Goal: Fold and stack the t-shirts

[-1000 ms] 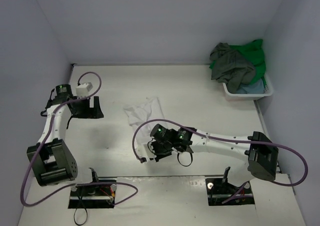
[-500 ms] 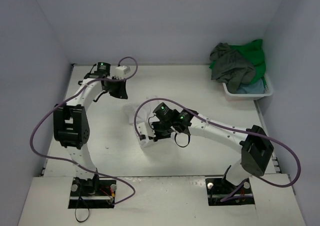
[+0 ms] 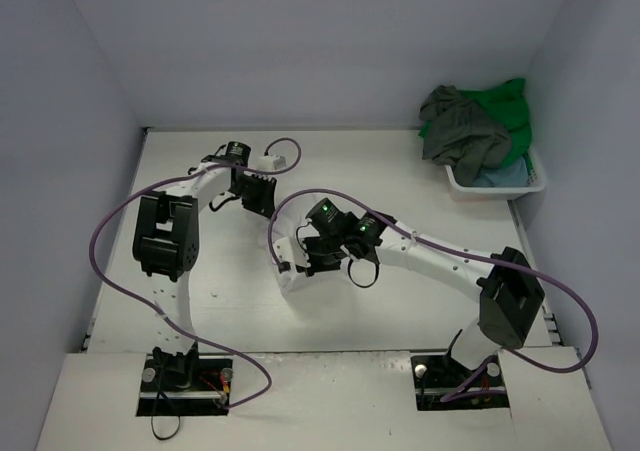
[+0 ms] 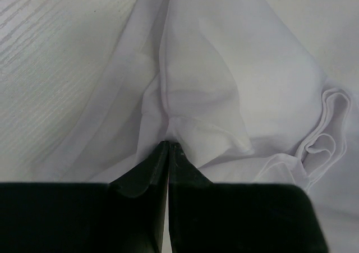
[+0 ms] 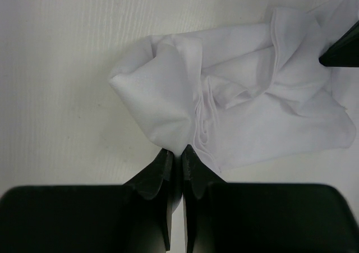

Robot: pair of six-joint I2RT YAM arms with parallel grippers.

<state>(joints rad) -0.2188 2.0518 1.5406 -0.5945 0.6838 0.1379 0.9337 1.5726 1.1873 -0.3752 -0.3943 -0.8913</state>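
Note:
A crumpled white t-shirt (image 5: 241, 101) lies on the table in the middle, mostly hidden under both arms in the top view. My left gripper (image 4: 169, 143) is shut on a raised fold of the white t-shirt (image 4: 224, 84) at its far side. My right gripper (image 5: 175, 150) is shut on a bunched corner at its near side. The left gripper's dark fingertip (image 5: 339, 48) shows at the cloth's far edge in the right wrist view. From above, the left gripper (image 3: 262, 203) and right gripper (image 3: 300, 261) stand close together. The dark grey-olive t-shirt (image 3: 458, 126), green t-shirt (image 3: 508, 121) and light blue t-shirt (image 3: 502, 175) are piled in the basket.
The white plastic basket (image 3: 470, 185) stands at the back right corner against the right wall. Grey walls close in the table on three sides. Purple cables loop off both arms over the table's left and near parts.
The left arm swung from the far left in to the middle, and its gripper closed on the white t-shirt. The right gripper moved slightly away from me, still holding the shirt.

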